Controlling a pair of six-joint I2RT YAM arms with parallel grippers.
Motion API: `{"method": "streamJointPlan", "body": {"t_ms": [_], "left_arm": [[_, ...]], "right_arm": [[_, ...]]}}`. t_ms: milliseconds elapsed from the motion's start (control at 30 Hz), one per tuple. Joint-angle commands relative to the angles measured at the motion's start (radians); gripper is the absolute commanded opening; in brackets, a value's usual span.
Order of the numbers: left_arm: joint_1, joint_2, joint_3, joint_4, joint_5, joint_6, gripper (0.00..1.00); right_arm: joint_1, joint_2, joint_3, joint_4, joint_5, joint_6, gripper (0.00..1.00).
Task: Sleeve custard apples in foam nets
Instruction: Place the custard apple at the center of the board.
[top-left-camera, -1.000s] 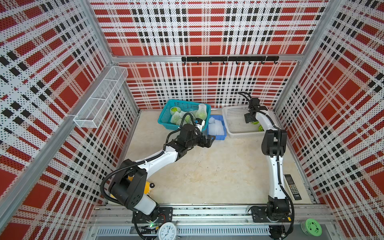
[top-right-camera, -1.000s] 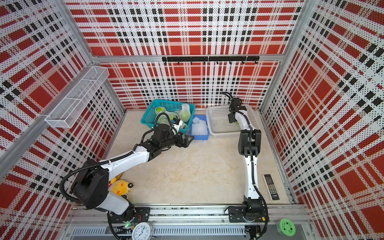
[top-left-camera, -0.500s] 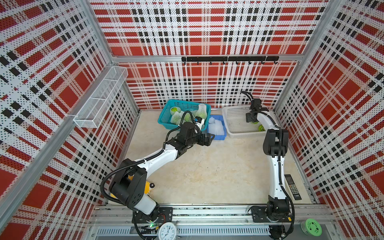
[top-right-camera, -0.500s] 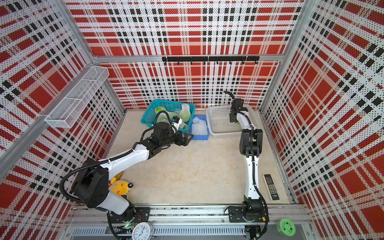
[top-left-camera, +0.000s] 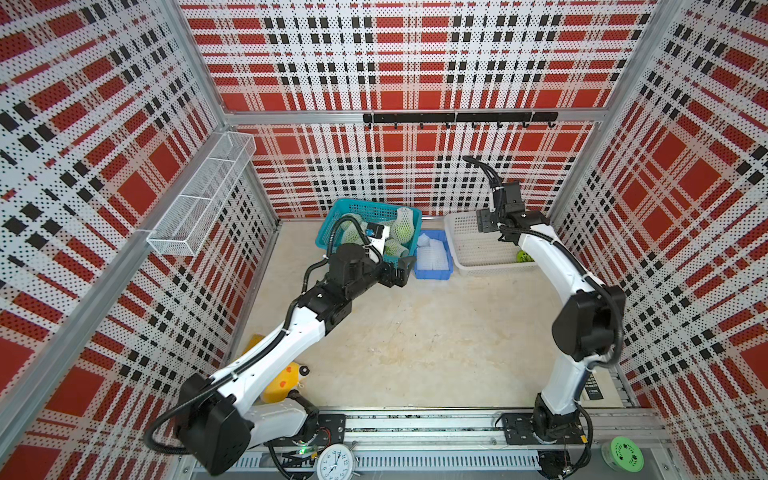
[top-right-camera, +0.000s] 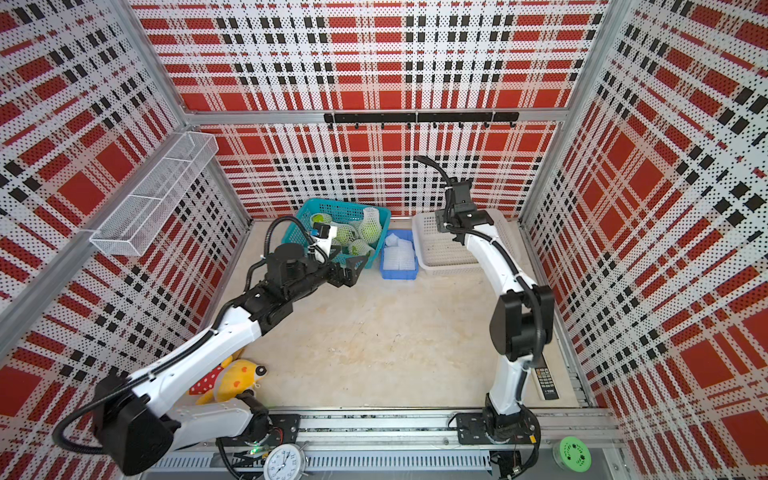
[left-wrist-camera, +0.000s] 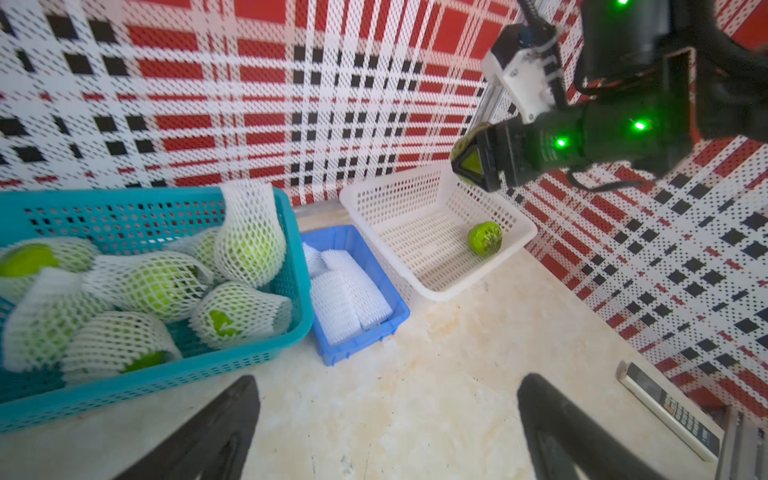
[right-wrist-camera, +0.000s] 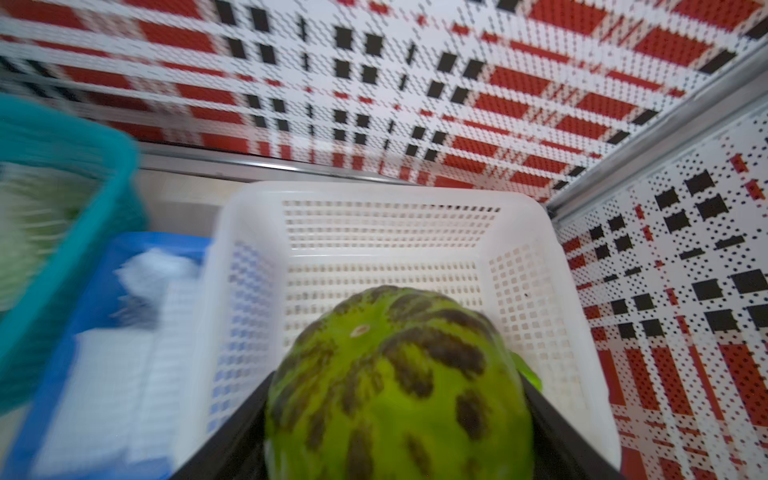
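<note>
Our right end effector (left-wrist-camera: 471, 164) is closed around a custard apple (right-wrist-camera: 399, 386), gripping it between its jaws above the white basket (left-wrist-camera: 432, 293) at the far side of the tabletop (top-left-camera: 415, 340). A second custard apple (left-wrist-camera: 484, 237) lies bare inside that basket, near one corner. Our left end effector (left-wrist-camera: 388, 399) is spread wide and empty, hovering over the tabletop just in front of the teal basket (left-wrist-camera: 166, 374) and the blue tray (left-wrist-camera: 361, 338). The teal basket holds sleeved custard apples (left-wrist-camera: 162, 286). The blue tray holds spare foam nets (left-wrist-camera: 353, 295).
</note>
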Motion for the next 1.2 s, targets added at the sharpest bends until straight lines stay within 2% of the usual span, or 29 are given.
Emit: {"method": "streamJointPlan", "body": {"t_ms": [0,167,333,533,733,1000,1167], "left_arm": [[0.011,-0.103,-0.056,-0.047,-0.056,0.031,0.99],[0.048,-0.284,-0.143,-0.105,-0.031,-0.004,1.00],[0.062,-0.409,-0.200,-0.236,-0.025,-0.050,1.00],[0.060,-0.494,-0.278,-0.341,-0.008,-0.126,1.00],[0.060,-0.529,-0.311,-0.407,-0.006,-0.144,0.99],[0.061,-0.577,-0.344,-0.493,-0.077,-0.175,0.99],[0.065,-0.623,-0.372,-0.507,-0.181,-0.201,0.99]], "right_arm": [[0.069,-0.142,-0.172,-0.004,-0.034,0.080,0.56],[0.212,-0.338,-0.430,-0.051,-0.168,0.229,0.55],[0.398,-0.404,-0.611,-0.069,-0.172,0.353,0.54],[0.569,-0.344,-0.704,-0.041,-0.179,0.442,0.55],[0.670,-0.228,-0.716,0.016,-0.208,0.514,0.57],[0.717,-0.112,-0.733,0.060,-0.219,0.572,0.61],[0.737,-0.080,-0.735,0.069,-0.215,0.586,0.72]]}}
